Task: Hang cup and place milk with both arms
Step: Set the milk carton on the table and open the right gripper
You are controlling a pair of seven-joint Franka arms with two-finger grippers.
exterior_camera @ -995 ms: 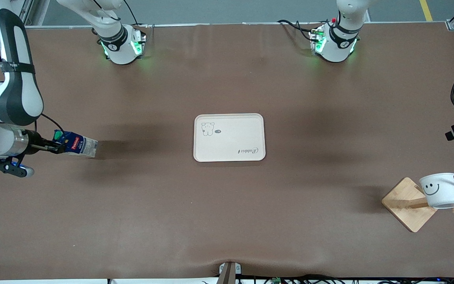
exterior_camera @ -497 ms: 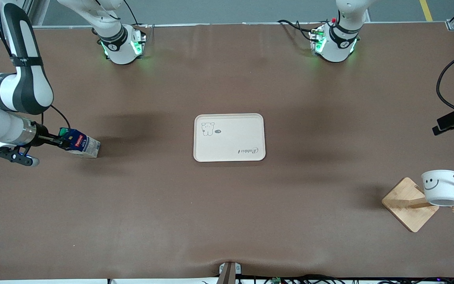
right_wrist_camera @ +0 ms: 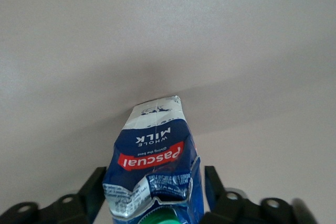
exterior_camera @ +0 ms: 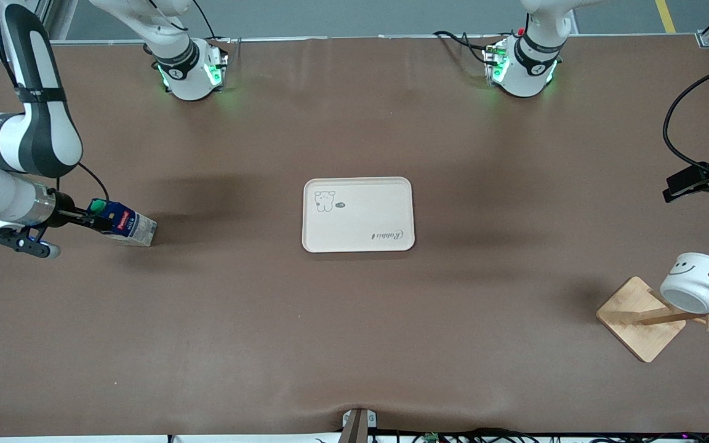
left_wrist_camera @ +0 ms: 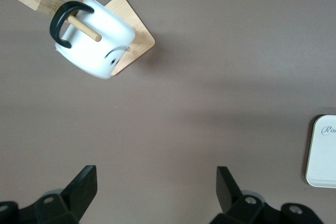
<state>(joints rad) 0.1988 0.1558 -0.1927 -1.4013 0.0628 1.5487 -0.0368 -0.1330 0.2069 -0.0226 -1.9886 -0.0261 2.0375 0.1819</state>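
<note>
If the milk point(exterior_camera: 128, 225) tips: we judge that it falls on the tabletop point(exterior_camera: 354, 344); it stands upright at the right arm's end, well apart from the tray point(exterior_camera: 391, 203).
Right gripper point(exterior_camera: 88, 219): around the carton's capped top; we cannot tell whether it grips or has let go.
Left gripper point(left_wrist_camera: 157, 174): wide open, empty, over bare tabletop near the rack point(exterior_camera: 636, 319).
Cup point(exterior_camera: 694, 289): hung by its handle on a peg, tilted; a knock could slide it off.

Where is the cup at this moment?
In the front view the cup hangs by its handle on a peg of the wooden rack, toward the left arm's end of the table, nearer the camera than the tray.
</note>
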